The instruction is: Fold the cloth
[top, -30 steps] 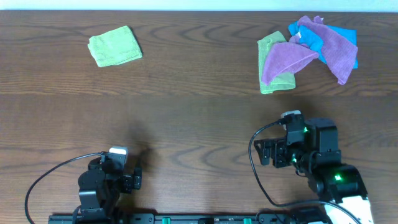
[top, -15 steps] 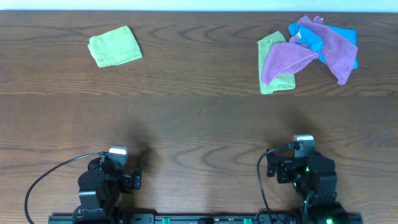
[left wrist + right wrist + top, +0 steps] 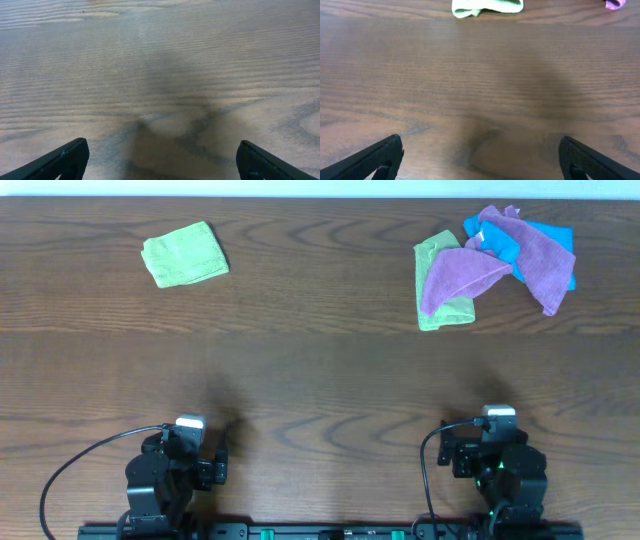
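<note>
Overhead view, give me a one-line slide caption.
Folded lime-green cloth at far left; loose pile of purple, blue and green cloths at far right.

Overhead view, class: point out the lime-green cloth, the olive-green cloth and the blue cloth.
lime-green cloth (image 3: 185, 256): overhead view, centre of its top.
olive-green cloth (image 3: 431, 256): overhead view, bare upper-left corner area.
blue cloth (image 3: 503, 246): overhead view, patch showing near its left end.

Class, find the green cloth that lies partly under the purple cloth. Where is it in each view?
Overhead: the green cloth is upper right, partly under the purple cloth.
Left wrist: not in it.
Right wrist: green cloth at the top edge, just left of centre, cut off.
Shared landmark: the purple cloth, a tip in the right wrist's top right corner.
</note>
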`<state>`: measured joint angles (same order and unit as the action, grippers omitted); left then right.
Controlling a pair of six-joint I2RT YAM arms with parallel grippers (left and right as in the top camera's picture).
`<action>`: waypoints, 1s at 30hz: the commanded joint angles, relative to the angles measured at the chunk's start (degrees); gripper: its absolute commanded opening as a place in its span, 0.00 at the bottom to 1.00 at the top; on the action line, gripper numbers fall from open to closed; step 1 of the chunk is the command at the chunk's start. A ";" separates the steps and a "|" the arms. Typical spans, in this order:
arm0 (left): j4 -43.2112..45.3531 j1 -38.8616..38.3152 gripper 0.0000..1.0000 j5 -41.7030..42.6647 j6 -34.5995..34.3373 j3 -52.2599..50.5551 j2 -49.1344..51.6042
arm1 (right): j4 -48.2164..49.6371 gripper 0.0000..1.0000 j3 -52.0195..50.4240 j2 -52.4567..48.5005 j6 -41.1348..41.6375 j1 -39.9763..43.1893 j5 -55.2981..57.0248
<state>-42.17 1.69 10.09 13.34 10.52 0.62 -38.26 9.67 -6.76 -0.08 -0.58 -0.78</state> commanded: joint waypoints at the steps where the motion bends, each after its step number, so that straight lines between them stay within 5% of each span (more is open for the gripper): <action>1: -0.85 -0.28 0.95 -0.39 0.39 -0.92 -0.42 | -1.84 0.99 -0.68 1.81 -1.53 0.39 1.03; 30: -0.85 -0.28 0.95 -0.42 0.39 -0.92 -0.42 | -2.89 0.99 -0.57 6.47 -2.34 0.39 1.84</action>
<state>-42.17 1.69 10.09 13.37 10.52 0.62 -41.12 9.63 -0.95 -1.78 -0.58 0.27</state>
